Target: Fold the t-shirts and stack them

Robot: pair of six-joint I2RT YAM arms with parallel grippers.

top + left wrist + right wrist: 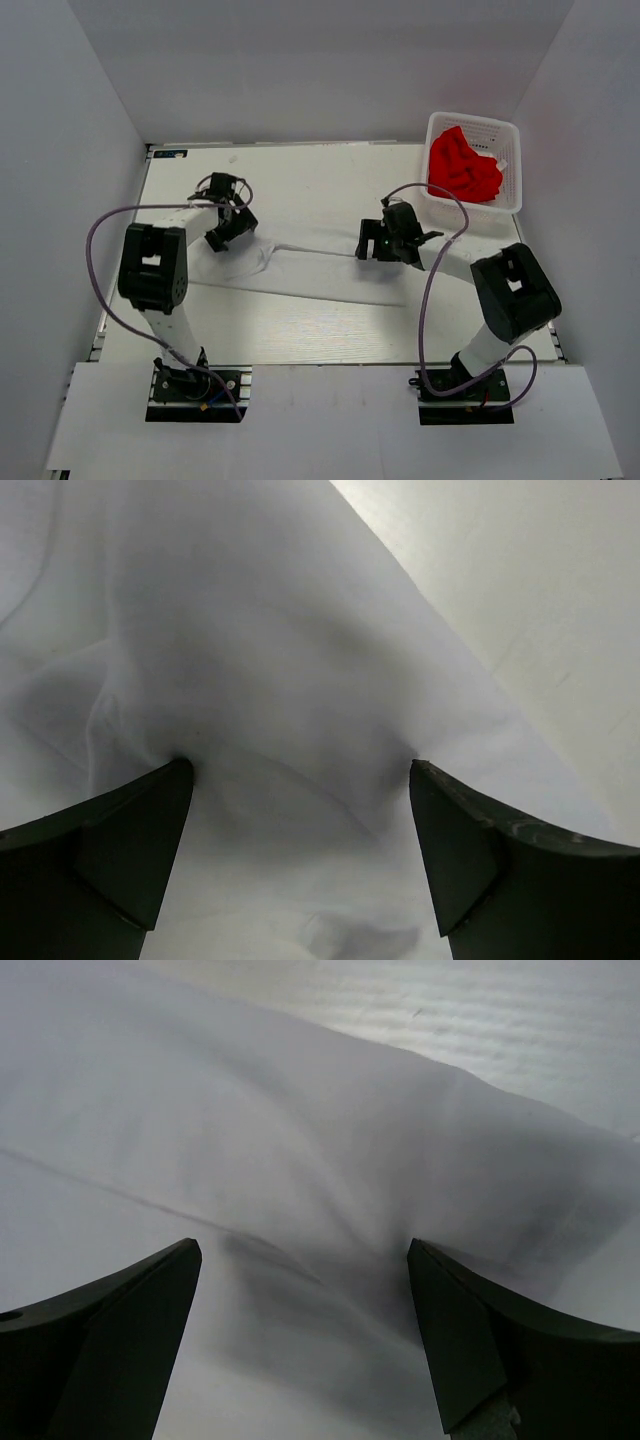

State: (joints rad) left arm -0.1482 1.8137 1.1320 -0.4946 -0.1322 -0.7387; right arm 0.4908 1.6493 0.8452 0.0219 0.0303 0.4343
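The white t-shirt (320, 275) lies stretched across the middle of the table, with a raised fold running between my two grippers. My left gripper (220, 238) is at its left end, open, with its fingertips down on the cloth (300, 680). My right gripper (368, 246) is at its right end, open, with its fingertips on the cloth (320, 1140). In both wrist views the cloth bunches slightly between the spread jaws. The bright red t-shirt (462, 168) lies crumpled in the basket at the back right. The white shirt's dark mark does not show.
The white lattice basket (512, 135) stands at the table's back right corner, just beyond the right arm. White walls enclose the table on three sides. Purple cables loop from both arms.
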